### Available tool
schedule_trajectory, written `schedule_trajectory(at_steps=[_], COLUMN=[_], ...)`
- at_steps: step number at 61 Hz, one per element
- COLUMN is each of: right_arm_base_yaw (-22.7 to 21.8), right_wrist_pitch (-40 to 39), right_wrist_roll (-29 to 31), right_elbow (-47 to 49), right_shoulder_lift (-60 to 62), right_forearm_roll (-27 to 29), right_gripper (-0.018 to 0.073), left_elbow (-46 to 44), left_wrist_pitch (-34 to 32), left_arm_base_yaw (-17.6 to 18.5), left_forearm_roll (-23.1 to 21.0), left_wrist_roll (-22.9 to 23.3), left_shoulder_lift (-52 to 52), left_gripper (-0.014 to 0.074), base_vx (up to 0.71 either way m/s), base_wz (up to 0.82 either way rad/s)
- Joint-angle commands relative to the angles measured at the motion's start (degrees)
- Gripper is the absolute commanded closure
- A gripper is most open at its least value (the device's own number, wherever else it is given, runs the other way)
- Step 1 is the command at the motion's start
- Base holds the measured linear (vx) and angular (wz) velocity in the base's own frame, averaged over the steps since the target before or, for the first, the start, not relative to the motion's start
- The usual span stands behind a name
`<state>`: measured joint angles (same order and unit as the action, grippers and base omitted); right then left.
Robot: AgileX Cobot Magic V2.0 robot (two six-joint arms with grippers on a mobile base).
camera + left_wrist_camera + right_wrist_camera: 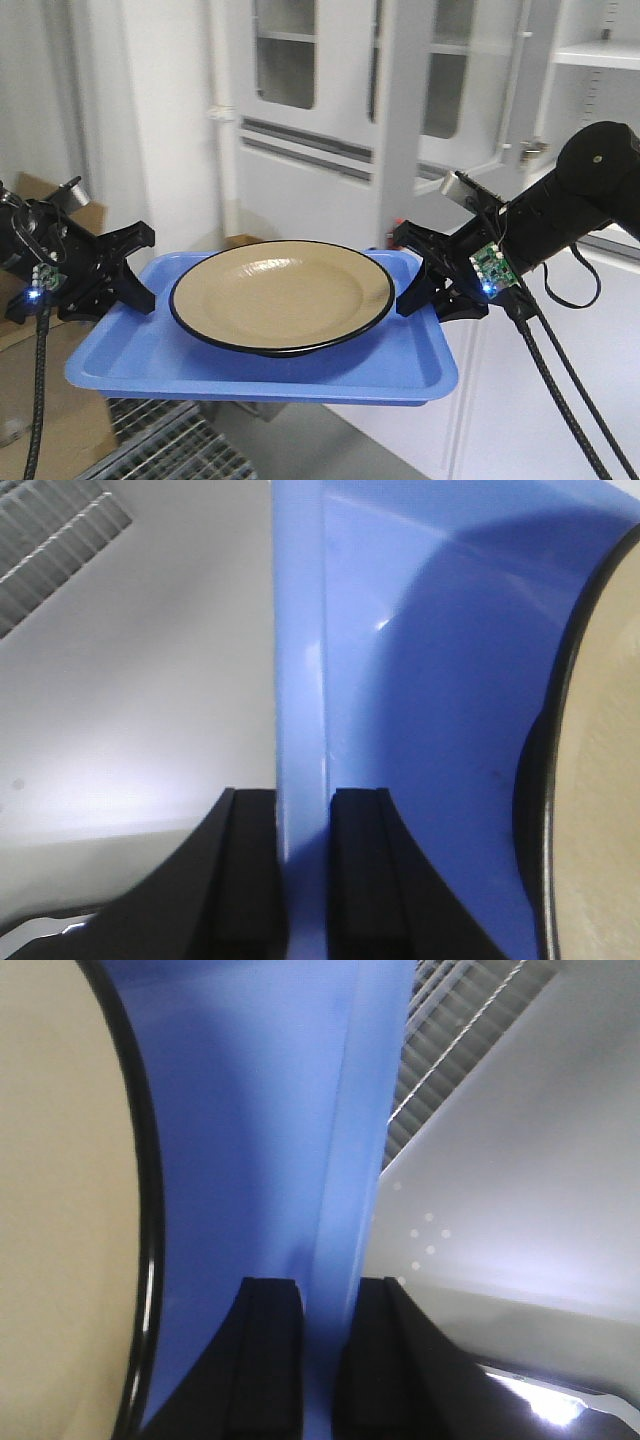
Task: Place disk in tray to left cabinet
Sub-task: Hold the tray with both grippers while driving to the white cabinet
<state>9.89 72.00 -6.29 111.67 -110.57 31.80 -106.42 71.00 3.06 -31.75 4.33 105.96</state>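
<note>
The blue tray (150, 362) hangs level in the air, held at both short ends. The tan disk (282, 295) with a dark rim lies flat in its middle. My left gripper (140, 285) is shut on the tray's left rim (300, 680), one finger inside the rim and one outside, as the left wrist view shows (305, 800). My right gripper (412, 278) is shut the same way on the right rim (370, 1110), seen close in the right wrist view (328, 1290). The disk's edge shows in both wrist views (605, 780) (60, 1210). The left cabinet is in view.
White glass-door wall units (400, 120) stand close behind the tray. A cardboard box (60, 420) sits at the lower left beside a slatted metal grille (170, 440). A grey flat surface (140, 730) lies below the tray, and a white low unit (520, 400) stands at the right.
</note>
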Motion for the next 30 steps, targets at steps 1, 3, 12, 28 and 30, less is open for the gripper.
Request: schedule_trajectory(at_steps=[1,3,12,28,30], right_arm_base_yaw=[2.09,2.09,2.09,2.09,2.09], right_wrist_pitch=[-1.98,-1.98,-1.98,-1.98,-1.98], right_wrist_roll=[1.00,1.00,1.00,1.00,1.00], right_elbow=[2.28,2.28,2.28,2.28,2.28], right_shoulder_lift=[3.67,3.67,3.67,3.67,3.67], right_forearm_roll=[14.92,14.92,14.92,14.92,14.92], right_gripper=[0.0551,0.0551,0.0551,0.0551,0.0551], left_elbow=[-2.19,-2.19,-2.19,-2.19,-2.19], left_wrist_pitch=[0.80,0.80,0.80,0.80,0.80], left_arm_base_yaw=[2.48,2.48,2.48,2.48,2.48], left_forearm_roll=[-15.33,-15.33,-15.33,-15.33,-15.33], left_wrist_roll=[0.93,0.93,0.93,0.93,0.93], left_shoulder_lift=[-3.56,-3.56,-3.56,-3.56,-3.56], left_gripper=[0.0596,0.0596,0.0596,0.0596,0.0596], base_vx=[0.13,0.12,0.11,0.06,0.04], base_wz=[-0.52,-0.48,-0.42,-0.33,-0.34])
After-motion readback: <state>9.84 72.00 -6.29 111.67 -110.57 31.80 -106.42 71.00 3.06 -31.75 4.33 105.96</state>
